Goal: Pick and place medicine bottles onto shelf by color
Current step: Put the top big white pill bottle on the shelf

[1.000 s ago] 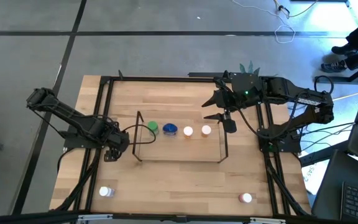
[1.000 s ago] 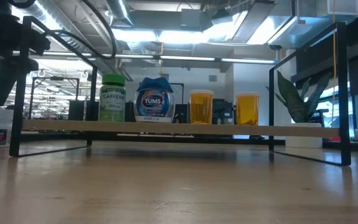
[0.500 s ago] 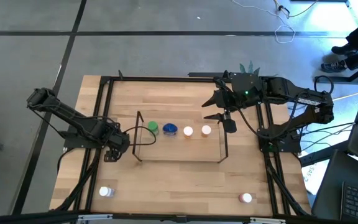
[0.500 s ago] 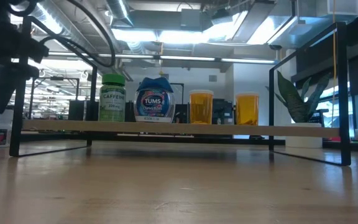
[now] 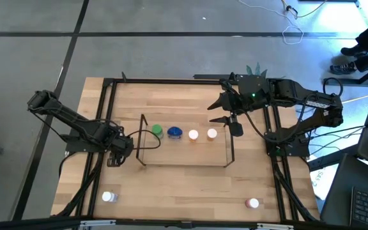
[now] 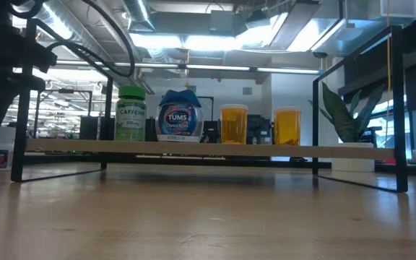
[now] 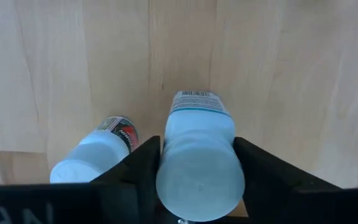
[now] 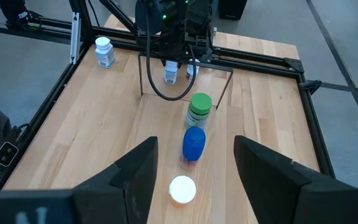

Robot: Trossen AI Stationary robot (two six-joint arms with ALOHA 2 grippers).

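Note:
The shelf holds a green-capped bottle, a blue one and two amber white-capped ones, all standing on their bases on the shelf board. My left gripper is just off the shelf's left end, shut on a white-capped bottle. A second white-capped bottle is right beside it. My right gripper is open and empty above the shelf's far right corner. My left gripper pinches the white-capped bottle between its two fingers, on opposite sides of its upper body just below the cap. The fingers come from above, pointing down, and the bottle stays upright. Whether its base is on the table, I cannot tell.
A white bottle stands near the table's front left, and a white-capped bottle with a pink-red body near the front right. A potted plant is at the far edge. The black frame edges the table. People's legs show beyond the far right corner.
My left gripper has closed on a white-capped bottle, staying beside the shelf's left end.

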